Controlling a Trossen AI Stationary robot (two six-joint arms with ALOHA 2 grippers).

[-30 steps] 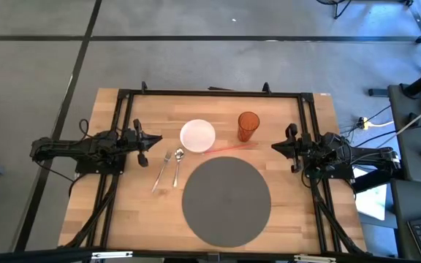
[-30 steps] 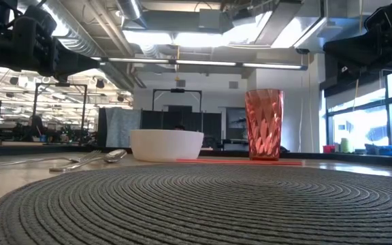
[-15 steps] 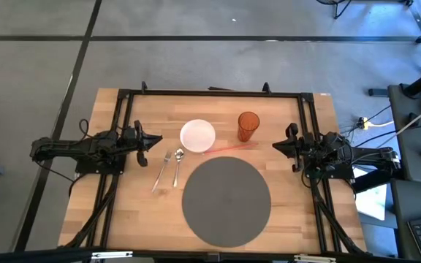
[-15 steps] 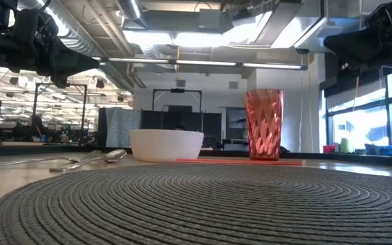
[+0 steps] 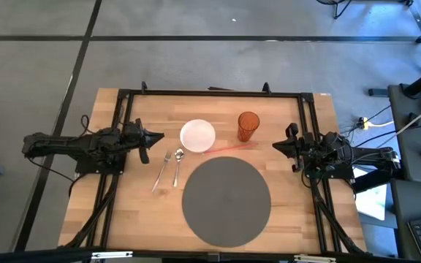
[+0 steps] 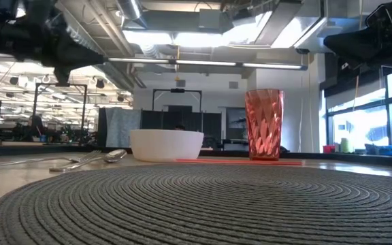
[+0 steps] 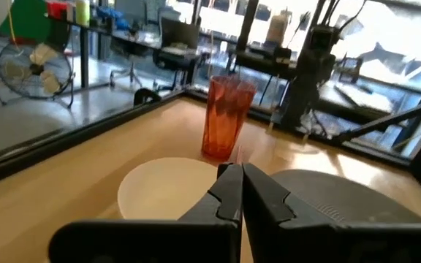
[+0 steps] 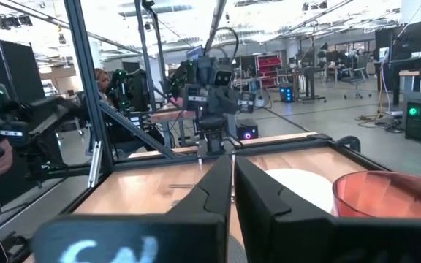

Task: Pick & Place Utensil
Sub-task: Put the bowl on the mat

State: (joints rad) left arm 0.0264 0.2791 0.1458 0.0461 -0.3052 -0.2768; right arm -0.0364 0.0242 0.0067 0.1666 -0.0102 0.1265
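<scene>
A metal fork point(image 5: 161, 172) and a metal spoon point(image 5: 177, 166) lie side by side flat on the wooden table, just left of the round grey placemat point(image 5: 226, 199); the low view shows the spoon point(image 6: 113, 155) beside the fork point(image 6: 73, 163). My left gripper point(image 5: 159, 136) hovers shut over the table's left part, above and left of the utensils, pointing at the white bowl point(image 5: 197, 135); its fingers point(image 7: 241, 179) are together. My right gripper point(image 5: 275, 146) waits shut at the table's right side point(image 8: 232, 172).
A white bowl point(image 6: 167, 144) and an orange-red ribbed cup point(image 5: 248, 126) stand at the far side of the table. A thin red stick point(image 5: 229, 148) lies between them and the placemat. A black frame point(image 5: 210, 93) borders the table. Bare wood lies around the utensils.
My left arm has begun to move: its gripper has crept a little toward the table's right, nearer the bowl, staying shut. The fork, spoon and right arm have kept still.
</scene>
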